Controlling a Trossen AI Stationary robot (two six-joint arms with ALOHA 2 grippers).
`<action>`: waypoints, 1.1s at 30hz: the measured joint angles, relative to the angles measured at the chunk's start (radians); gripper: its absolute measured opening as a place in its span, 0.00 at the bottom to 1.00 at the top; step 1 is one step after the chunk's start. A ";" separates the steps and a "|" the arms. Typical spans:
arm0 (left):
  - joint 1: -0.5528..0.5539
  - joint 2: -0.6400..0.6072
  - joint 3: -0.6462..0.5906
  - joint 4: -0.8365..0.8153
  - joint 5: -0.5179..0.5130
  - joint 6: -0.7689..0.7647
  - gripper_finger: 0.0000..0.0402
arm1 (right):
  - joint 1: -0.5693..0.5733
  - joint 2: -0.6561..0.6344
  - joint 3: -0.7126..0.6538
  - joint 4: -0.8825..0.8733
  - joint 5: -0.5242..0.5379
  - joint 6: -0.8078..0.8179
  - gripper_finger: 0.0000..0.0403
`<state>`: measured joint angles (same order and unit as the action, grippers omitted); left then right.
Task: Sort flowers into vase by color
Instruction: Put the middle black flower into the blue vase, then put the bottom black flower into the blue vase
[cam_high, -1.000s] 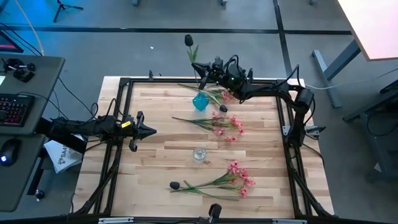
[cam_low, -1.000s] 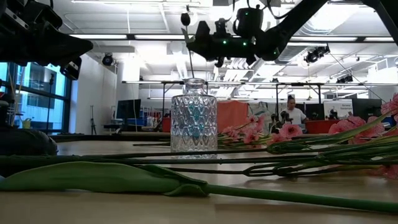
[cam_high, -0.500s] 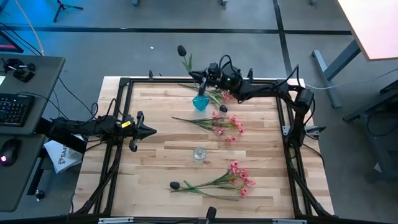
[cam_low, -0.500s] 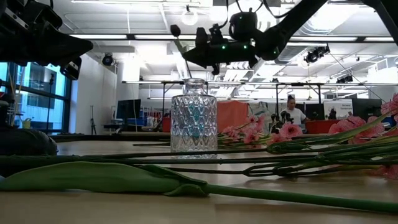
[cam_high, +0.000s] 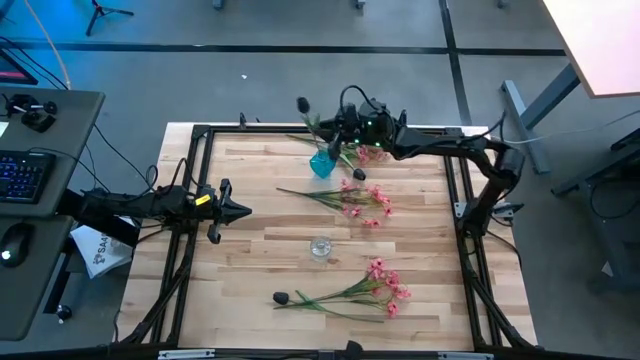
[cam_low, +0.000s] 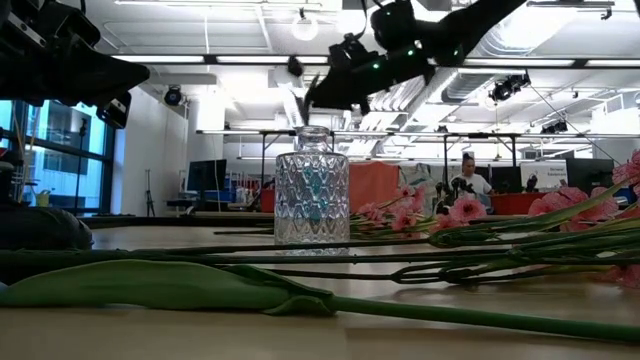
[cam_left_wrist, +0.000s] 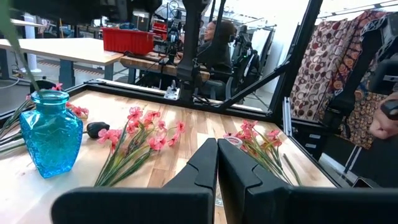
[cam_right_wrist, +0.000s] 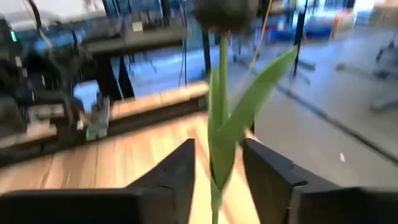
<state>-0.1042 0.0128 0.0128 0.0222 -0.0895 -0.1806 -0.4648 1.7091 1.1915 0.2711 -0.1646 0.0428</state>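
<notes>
Nearest the bench's front edge, on pale wooden planks: a pink spray of small ruffled blossoms on thin green stems, and a black bud lying beside its stem ends. Mid-bench: a small clear glass vase with faceted, cut-pattern sides, standing upright. Just beyond: a second pink spray lying flat. At the left edge: left end effector, smooth dark fingers pressed together, holding nothing. Toward the far edge: a translucent blue vase, squat with a narrow neck, upright. Above and just behind it: right end effector opening around a black-bud flower, bud dark and rounded, stem straight, one broad green leaf; stem tilted, bud out past the bench's far rail.
</notes>
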 joint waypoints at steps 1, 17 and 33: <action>0.000 0.000 0.000 0.000 0.000 0.000 0.00 | 0.000 -0.015 0.000 -0.051 0.000 -0.001 0.39; 0.000 0.000 0.000 0.000 0.000 0.000 0.00 | 0.017 -0.266 0.000 -0.915 -0.201 -0.180 0.65; 0.000 0.000 0.000 0.000 0.000 0.000 0.00 | 0.429 -0.269 0.000 -1.057 -0.449 -0.066 0.65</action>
<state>-0.1041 0.0128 0.0128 0.0221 -0.0895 -0.1806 -0.0360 1.4399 1.1915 -0.7862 -0.6136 -0.0227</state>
